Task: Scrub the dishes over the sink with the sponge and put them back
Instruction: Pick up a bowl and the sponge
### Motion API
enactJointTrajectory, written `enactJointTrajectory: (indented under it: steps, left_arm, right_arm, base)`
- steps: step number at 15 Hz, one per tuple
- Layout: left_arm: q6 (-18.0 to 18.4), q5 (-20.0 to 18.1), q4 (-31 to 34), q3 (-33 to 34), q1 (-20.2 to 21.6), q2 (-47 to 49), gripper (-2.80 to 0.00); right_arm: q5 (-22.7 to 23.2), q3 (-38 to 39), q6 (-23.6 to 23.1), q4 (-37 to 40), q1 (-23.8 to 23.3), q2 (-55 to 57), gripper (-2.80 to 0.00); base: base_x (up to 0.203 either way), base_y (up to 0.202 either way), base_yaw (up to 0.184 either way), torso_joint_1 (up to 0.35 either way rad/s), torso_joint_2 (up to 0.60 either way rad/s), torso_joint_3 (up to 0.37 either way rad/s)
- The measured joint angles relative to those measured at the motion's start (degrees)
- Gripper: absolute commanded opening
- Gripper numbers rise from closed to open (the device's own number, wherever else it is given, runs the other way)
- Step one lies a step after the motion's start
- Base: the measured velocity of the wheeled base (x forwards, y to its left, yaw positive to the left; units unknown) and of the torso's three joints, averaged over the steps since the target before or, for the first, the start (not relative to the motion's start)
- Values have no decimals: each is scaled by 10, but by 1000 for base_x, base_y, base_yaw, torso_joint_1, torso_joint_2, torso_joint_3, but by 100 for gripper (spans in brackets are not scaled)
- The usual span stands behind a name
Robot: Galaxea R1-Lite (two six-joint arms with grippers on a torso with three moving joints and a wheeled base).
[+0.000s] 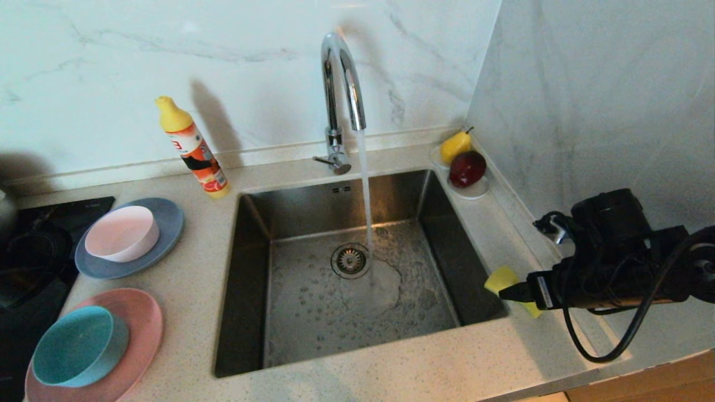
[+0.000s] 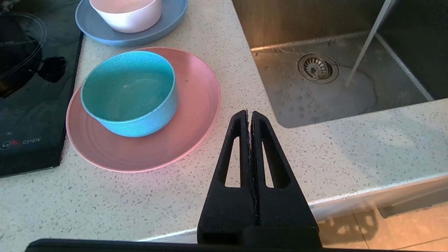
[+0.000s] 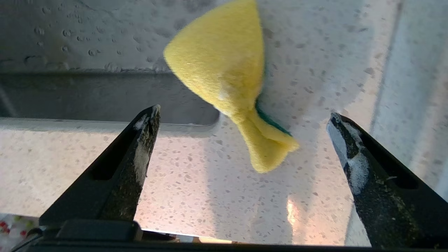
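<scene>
The yellow sponge (image 1: 501, 279) with its green side lies crumpled on the counter at the sink's right rim. My right gripper (image 1: 511, 294) reaches it from the right. In the right wrist view the sponge (image 3: 220, 63) lies just past the open right gripper (image 3: 245, 112), touching neither finger. The steel sink (image 1: 313, 312) has water running onto its floor. Left of it, a pale pink bowl (image 1: 122, 233) sits on a blue-grey plate (image 1: 165, 231) and a teal bowl (image 1: 78, 346) on a pink plate (image 1: 142, 324). My left gripper (image 2: 249, 112) is shut and empty over the counter's front edge, beside the pink plate (image 2: 196, 115).
The chrome faucet (image 1: 341, 84) stands behind the sink. An orange detergent bottle (image 1: 192, 148) leans at the back left. A white saucer (image 1: 475, 191) with a pear and a red fruit sits in the back right corner. A black cooktop (image 1: 33, 251) lies far left. A marble wall rises on the right.
</scene>
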Motion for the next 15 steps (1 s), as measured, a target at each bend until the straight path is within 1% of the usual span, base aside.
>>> enactJointTrajectory:
  steps: [3,7,10,15]
  left_arm:
    - [0,0,0,0,0,0,-280]
    - [0,0,0,0,0,0,-280]
    - [0,0,0,0,0,0,-280]
    - [0,0,0,0,0,0,-280]
  right_arm:
    - [15,-2,-25,-1,0,1,0]
    - [17,-4,-32,-5,1,3,0]
    - [23,-3,-64,-5,2,6,0]
    - [38,-1,-104,-5,-7,7,0]
  base:
    - [0,0,0,0,0,0]
    - [0,0,0,0,0,0]
    - [0,0,0,0,0,0]
    - [0,0,0,0,0,0]
